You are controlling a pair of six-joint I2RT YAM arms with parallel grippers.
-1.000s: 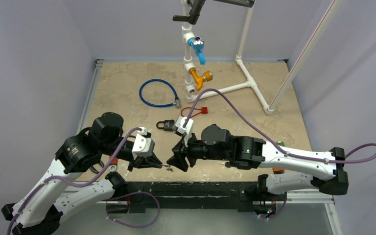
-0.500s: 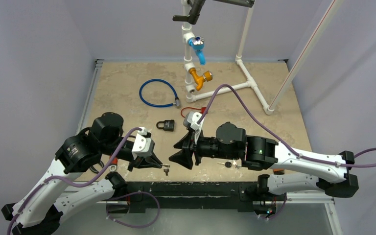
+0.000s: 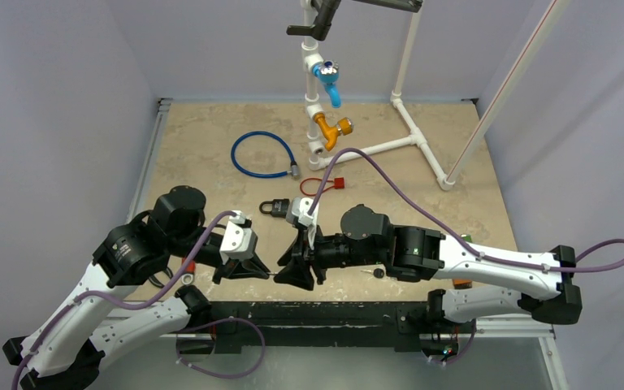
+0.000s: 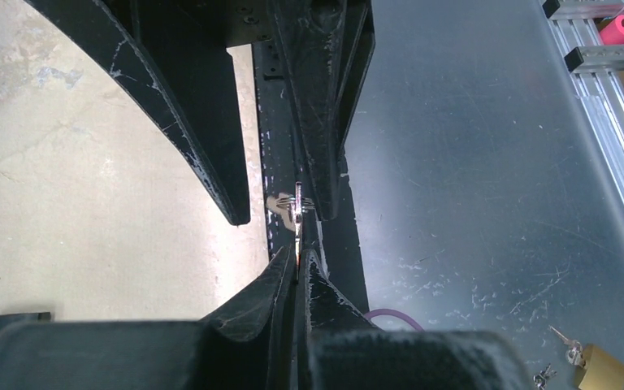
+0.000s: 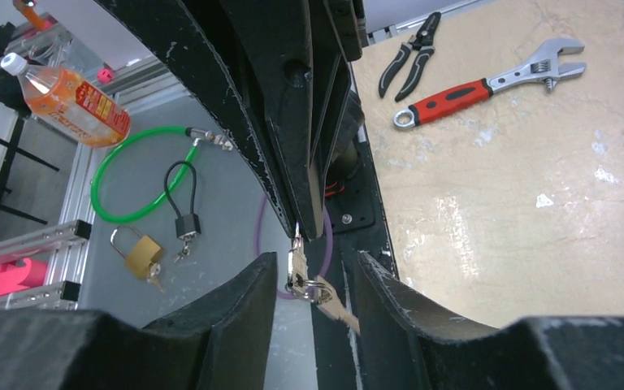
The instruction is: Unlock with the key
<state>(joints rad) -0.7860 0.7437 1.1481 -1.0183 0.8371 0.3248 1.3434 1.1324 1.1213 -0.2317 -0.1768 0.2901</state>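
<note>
While the left hand point(image 4: 297, 260) pinches the key point(image 4: 296, 213) tight, the right hand point(image 5: 315, 275) stands parted around its ring end. The padlock point(image 3: 275, 209) sits on the bench point(image 3: 211, 138) beyond them.

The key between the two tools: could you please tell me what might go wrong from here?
1. The left tool pinches the thin key by one end; if the open right tool closes off-centre, the key may twist loose and fall off the near edge of the table.
2. The tools sit nose to nose, so fingers could clash.
3. The padlock lies loose and may slide when the key goes in.
</note>
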